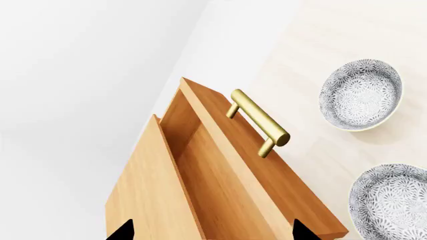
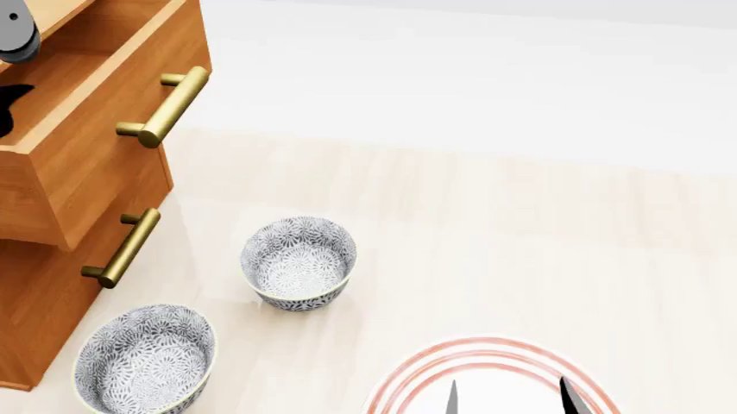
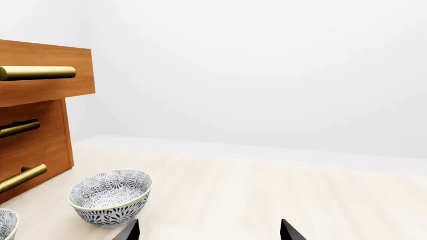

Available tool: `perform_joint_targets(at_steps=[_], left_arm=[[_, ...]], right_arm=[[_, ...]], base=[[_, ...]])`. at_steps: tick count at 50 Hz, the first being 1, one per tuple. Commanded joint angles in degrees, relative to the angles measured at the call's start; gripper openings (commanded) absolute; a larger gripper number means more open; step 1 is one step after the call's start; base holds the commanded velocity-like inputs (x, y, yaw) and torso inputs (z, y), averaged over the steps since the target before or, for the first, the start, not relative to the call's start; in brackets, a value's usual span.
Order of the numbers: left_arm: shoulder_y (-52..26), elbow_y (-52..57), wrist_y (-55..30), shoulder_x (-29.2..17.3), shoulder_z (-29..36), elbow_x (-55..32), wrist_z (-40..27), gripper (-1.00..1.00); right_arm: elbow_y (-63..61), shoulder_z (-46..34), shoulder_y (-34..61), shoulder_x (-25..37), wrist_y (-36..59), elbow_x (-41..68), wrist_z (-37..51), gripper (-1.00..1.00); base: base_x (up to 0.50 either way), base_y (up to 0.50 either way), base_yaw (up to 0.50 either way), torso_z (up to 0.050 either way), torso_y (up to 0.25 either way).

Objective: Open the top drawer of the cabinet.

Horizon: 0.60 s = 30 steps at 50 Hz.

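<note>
At the bottom edge of the head view our right gripper (image 2: 507,398) hangs with its tips apart and nothing between them, idle over a striped plate (image 2: 403,384) on the pale surface (image 2: 519,250). Left of it, at lower left, sits one patterned bowl (image 2: 144,358), and a second bowl (image 2: 299,261) is just above it toward centre; both stand clear of the cabinet (image 2: 34,293), so nothing blocks a drawer's travel. At upper left the top drawer (image 2: 86,138) juts out beyond the drawer below, its inside visible, so we judge the task largely done. In the left wrist view our left gripper (image 1: 210,232) looks down over the drawer, tips spread and off the handle (image 1: 260,122), probably released after pulling.
</note>
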Motion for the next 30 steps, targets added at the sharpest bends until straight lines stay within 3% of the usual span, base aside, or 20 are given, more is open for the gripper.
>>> perform_joint_targets(at_steps=[1,15,30], left_arm=[[4.14,1.68,-2.88,2.00,-3.07,-2.08,3.25,1.00],[5.54,-0.18,-2.18,2.28,-7.25,-3.87,2.46,1.00],[7.69,-8.46,-2.08,4.29,-7.20,-3.34,0.67,1.00]], right_arm=[[-0.87,0.56,-0.49,-1.13,0.21,-2.29,-1.04,1.00],[-0.38,0.06,-0.25,-1.11,0.40,-2.31,-1.11,1.00],[0.61,-0.24,-0.04,-1.24,0.11,-2.34,-1.13,1.00]], base=[[0.00,0.00,0.00,0.000,0.000],[0.00,0.00,0.00,0.000,0.000],[0.00,0.00,0.00,0.000,0.000]])
